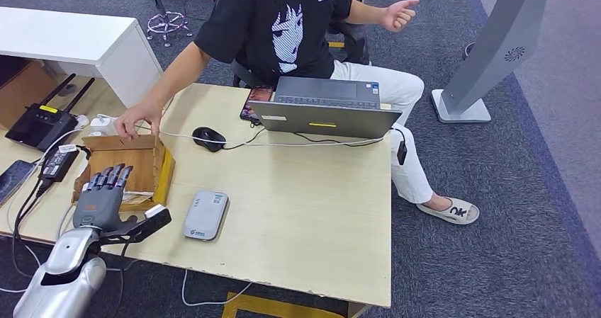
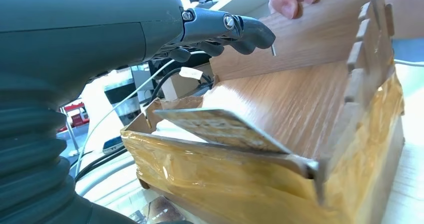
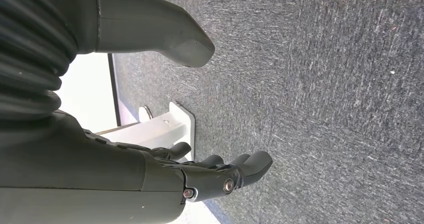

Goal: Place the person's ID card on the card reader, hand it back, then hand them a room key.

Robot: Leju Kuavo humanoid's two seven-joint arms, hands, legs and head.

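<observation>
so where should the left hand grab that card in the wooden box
Take the card by its raised free end, which slopes above the low front wall of the wooden box. Come from the open top with the left hand, thumb under, fingers over.

The head view looks down on the desk; left wrist close at the wooden box, right wrist at carpet.

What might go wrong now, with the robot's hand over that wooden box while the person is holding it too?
The left hand hovers over the wooden box whose far wall the person's hand holds, so its fingers might bump the person. The card lies tilted inside the box, so it may slip when gripped. The box could also shift.
</observation>
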